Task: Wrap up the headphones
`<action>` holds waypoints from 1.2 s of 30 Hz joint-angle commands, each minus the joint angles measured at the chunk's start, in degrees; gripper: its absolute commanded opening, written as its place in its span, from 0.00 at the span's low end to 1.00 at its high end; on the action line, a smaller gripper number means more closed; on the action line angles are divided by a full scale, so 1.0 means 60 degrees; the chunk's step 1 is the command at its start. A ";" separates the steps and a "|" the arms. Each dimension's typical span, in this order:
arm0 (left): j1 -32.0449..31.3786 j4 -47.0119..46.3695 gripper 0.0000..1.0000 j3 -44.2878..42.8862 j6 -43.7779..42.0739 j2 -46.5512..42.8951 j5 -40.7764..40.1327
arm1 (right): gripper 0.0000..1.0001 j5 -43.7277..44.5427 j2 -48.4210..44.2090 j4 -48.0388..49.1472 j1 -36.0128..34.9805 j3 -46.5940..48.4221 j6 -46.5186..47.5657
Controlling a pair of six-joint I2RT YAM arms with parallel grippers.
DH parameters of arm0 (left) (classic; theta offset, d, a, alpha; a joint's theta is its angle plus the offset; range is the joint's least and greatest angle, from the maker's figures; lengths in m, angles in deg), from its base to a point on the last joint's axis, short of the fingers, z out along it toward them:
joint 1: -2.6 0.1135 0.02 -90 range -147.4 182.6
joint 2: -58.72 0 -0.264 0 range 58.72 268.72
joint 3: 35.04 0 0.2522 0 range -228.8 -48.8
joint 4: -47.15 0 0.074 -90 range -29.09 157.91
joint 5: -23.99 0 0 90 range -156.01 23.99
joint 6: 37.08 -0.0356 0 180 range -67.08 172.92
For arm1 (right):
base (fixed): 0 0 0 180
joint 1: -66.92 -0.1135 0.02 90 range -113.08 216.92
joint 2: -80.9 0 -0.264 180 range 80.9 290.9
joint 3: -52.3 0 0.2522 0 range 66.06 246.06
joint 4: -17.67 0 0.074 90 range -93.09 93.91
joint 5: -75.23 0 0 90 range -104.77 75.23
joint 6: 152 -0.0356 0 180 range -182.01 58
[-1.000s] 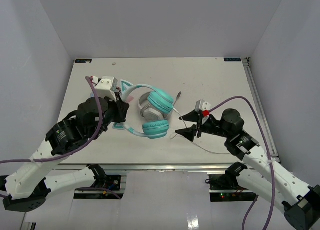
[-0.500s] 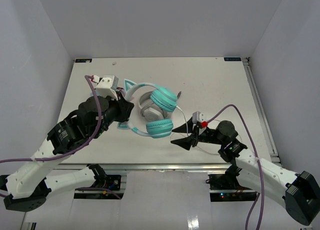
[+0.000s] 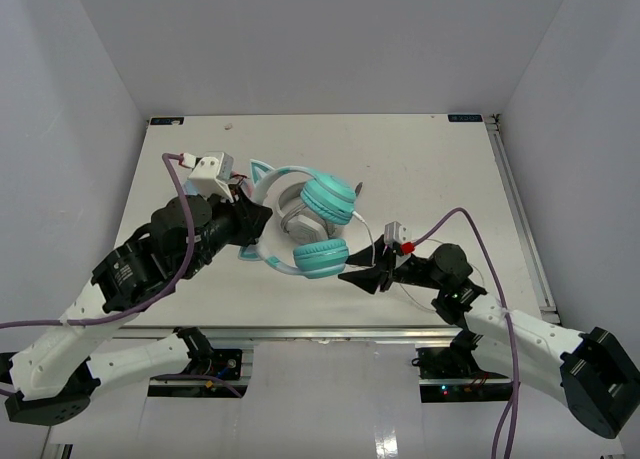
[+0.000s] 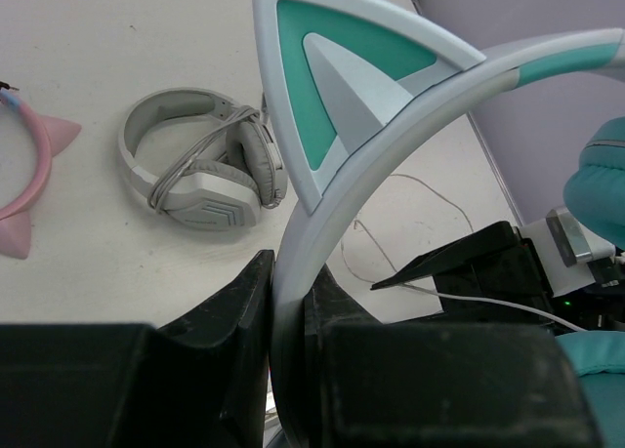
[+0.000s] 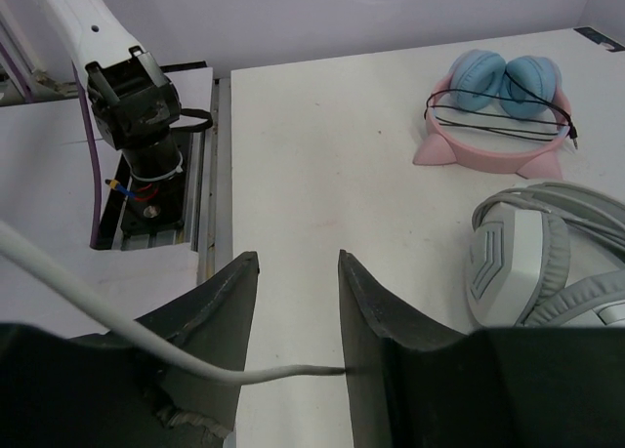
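Observation:
The teal headphones (image 3: 318, 257) hang tilted above the table, held by their pale blue cat-ear headband (image 4: 342, 106). My left gripper (image 3: 252, 225) is shut on that headband, which runs up between the jaws in the left wrist view (image 4: 290, 272). The thin whitish cable (image 3: 366, 231) drops from the ear cups toward my right gripper (image 3: 365, 276). The right gripper (image 5: 296, 263) is open, low near the table's front edge. The cable (image 5: 195, 362) crosses the gap from the left finger to the right finger's inner face.
The grey-white headphones (image 3: 295, 217) lie on the table under the lifted pair, and show in both wrist views (image 4: 200, 165) (image 5: 547, 263). The pink-and-blue headphones (image 5: 503, 106) with a dark cable lie further off. Slack cable loops on the table (image 3: 478, 277) beside the right arm.
The left gripper has carried the teal headphones slightly right. The right arm has swung down and left, toward the front edge under the lower ear cup, with the cable across its jaws.

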 commanded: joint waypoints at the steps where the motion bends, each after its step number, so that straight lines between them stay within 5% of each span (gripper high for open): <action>1: -0.0006 -0.0824 0.00 -0.0152 0.0549 -0.0438 0.0120 | 0.43 0.0002 0.0242 0.1675 -0.0129 -0.0284 -0.0371; 14: 0.0005 -0.1175 0.00 0.0200 0.1001 -0.0782 0.0334 | 0.36 0.0032 0.1069 0.3191 -0.0263 -0.0534 -0.0635; 23: 0.0005 -0.1547 0.00 0.0690 0.1387 -0.0961 0.0435 | 0.42 -0.0283 0.2000 0.4965 -0.0317 -0.0428 -0.1153; 36: 0.0005 -0.1237 0.00 0.0698 0.1993 -0.0754 -0.0624 | 0.51 -0.0361 0.2325 0.5467 -0.0811 -0.0231 -0.0986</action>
